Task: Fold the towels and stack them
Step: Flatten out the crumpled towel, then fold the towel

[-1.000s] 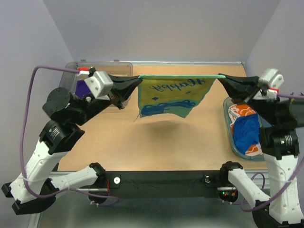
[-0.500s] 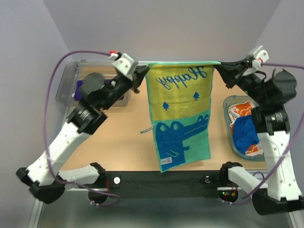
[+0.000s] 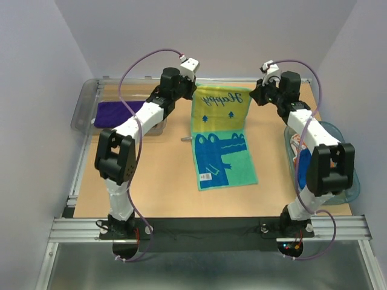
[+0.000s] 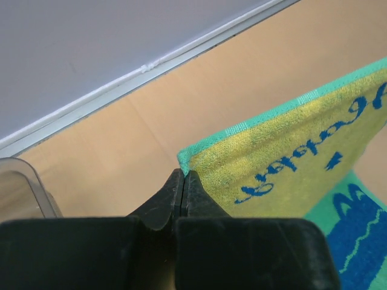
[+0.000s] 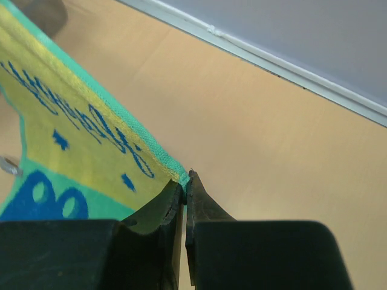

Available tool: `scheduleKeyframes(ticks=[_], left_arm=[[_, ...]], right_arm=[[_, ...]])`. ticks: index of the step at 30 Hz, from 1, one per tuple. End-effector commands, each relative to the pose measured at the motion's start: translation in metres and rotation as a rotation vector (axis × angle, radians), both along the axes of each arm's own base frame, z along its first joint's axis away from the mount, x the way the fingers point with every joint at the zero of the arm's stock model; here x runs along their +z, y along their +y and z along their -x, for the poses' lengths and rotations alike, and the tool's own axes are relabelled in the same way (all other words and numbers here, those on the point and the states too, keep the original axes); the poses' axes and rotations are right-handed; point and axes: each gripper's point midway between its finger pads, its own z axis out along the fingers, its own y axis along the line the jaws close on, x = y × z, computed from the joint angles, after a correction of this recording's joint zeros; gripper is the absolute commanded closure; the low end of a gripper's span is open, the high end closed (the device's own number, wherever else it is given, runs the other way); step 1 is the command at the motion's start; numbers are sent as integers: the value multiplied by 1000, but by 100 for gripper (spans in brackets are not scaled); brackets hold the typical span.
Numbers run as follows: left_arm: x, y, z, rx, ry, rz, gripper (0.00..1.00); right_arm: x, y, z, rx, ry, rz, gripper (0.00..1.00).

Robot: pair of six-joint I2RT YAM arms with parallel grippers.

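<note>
On the wooden table, the mint-green crocodile towel lies with its near part flat and its far edge raised and stretched, apparently to spread it smooth for folding. To its left the purple towel sits in the clear bin, and to its right the blue towel lies bunched in the teal basket. The left gripper is pinched tight on the crocodile towel's far left corner and the right gripper on its far right corner, each with only the hem's tip between closed jaws.
</note>
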Motion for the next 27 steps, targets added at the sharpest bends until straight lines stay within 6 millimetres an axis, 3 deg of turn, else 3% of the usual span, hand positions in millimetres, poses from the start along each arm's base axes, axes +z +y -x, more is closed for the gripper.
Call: scheduleKeyframes(ticks=[1,2,3,6,11,14,15,17,19,20,21,22,25,26,27], left_arm=[[68,19,-43,43,-163,68,100],[55,18,-52,40,-146,62,100],[64,20,-59,39,-160,70,100],[52,16,-70,18,-136,68,100],[28,15,-62,-18,-89,42,100],[15,15,-38,-57,-29,56,100],[11,15,-26,-69,-8,61,100],[15,18,-10,-72,7,87,100],[-4,20,5,-79,65,94,100],[4,21,14,-85,63,110,100],[-8,22,23,-86,100,118,100],[-9,21,29,-90,102,117,100],[-14,23,49,-75,136,144,100],[-9,23,55,-75,131,150,100],[-17,25,61,-69,153,148,100]], right_arm=[[34,-18,-53,-41,-211,79,96],[28,-18,-59,-37,-205,85,95],[16,-18,-70,-30,-195,98,93],[2,-14,-80,2,-183,109,92],[-13,0,-76,77,-149,75,92],[-19,3,-63,100,-126,61,92],[-30,4,-56,105,-99,57,92],[-30,3,-47,104,-92,53,93],[-42,3,-36,104,-62,52,92],[-45,3,-32,102,-51,50,92],[-37,3,-26,106,-64,48,93],[-48,3,-17,109,-39,49,92],[-42,2,-1,106,-42,43,92],[-48,1,6,103,-27,41,93],[-48,1,10,99,-22,40,92]])
